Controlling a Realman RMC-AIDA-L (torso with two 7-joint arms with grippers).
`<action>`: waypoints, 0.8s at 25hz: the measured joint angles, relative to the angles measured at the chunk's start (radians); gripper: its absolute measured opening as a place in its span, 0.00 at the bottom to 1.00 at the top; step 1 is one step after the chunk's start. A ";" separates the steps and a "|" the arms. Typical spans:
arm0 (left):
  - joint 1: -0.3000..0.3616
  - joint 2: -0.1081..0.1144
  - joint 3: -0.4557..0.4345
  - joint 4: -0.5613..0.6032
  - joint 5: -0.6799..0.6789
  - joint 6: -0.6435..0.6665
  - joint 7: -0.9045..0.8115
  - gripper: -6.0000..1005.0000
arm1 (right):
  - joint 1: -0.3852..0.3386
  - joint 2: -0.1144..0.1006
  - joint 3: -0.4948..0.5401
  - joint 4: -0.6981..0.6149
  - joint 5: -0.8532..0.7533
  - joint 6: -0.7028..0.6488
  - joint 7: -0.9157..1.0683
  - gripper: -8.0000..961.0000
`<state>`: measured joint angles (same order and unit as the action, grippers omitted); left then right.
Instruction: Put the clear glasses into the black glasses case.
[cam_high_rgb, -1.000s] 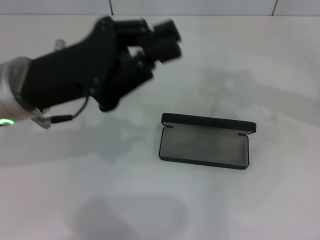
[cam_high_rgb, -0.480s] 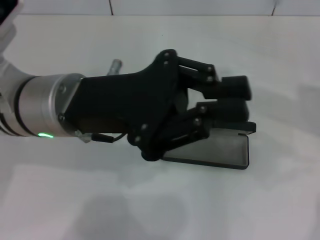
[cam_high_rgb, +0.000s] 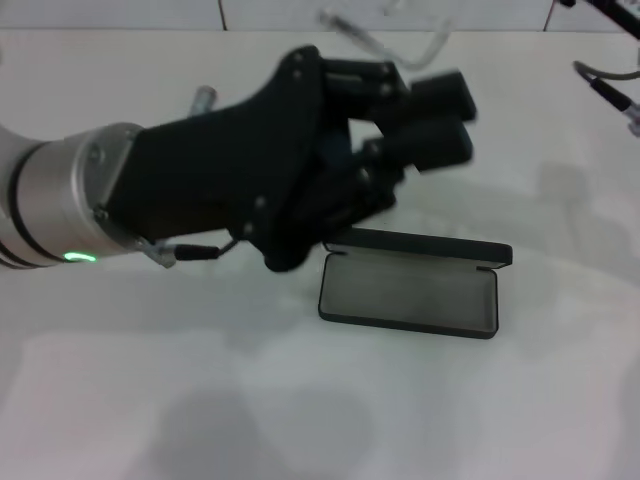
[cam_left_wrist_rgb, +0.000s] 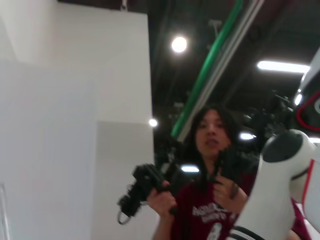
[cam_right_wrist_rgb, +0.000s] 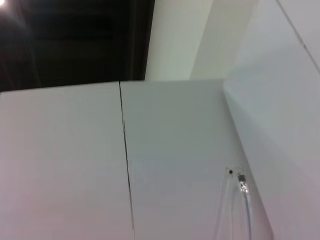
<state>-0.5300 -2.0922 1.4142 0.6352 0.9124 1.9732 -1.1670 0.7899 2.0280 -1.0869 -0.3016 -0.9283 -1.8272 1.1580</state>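
The black glasses case (cam_high_rgb: 408, 290) lies open on the white table, its grey lining facing up and its lid standing along the far side. My left gripper (cam_high_rgb: 440, 120) hovers above and just behind the case's left end, pointing right. The clear glasses (cam_high_rgb: 390, 35) show as thin transparent curves at the table's far edge, just beyond the left gripper. They are held in my right gripper. Only a dark part of my right arm (cam_high_rgb: 612, 15) and its cables show, at the far right corner.
The white table (cam_high_rgb: 300, 400) spreads around the case. A white wall runs along its far edge. In the left wrist view a person (cam_left_wrist_rgb: 210, 165) holds hand controllers. Wall panels, a dark ceiling and part of the clear glasses show in the right wrist view.
My left gripper has drawn back and up from over the case, which now shows whole. The clear glasses and a part of the right arm have come into view at the top.
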 joint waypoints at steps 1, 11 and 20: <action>0.004 0.001 -0.001 -0.005 -0.014 -0.001 0.005 0.15 | 0.001 0.000 -0.009 -0.001 0.000 0.006 0.000 0.13; -0.001 0.001 -0.048 -0.080 -0.037 -0.006 0.030 0.15 | 0.004 0.000 -0.069 -0.007 0.001 0.043 -0.004 0.13; -0.003 0.004 -0.108 -0.122 -0.036 -0.025 0.039 0.15 | 0.021 0.000 -0.156 -0.012 0.002 0.073 -0.004 0.13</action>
<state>-0.5333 -2.0885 1.3058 0.5133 0.8763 1.9486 -1.1279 0.8110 2.0278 -1.2430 -0.3140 -0.9265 -1.7539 1.1535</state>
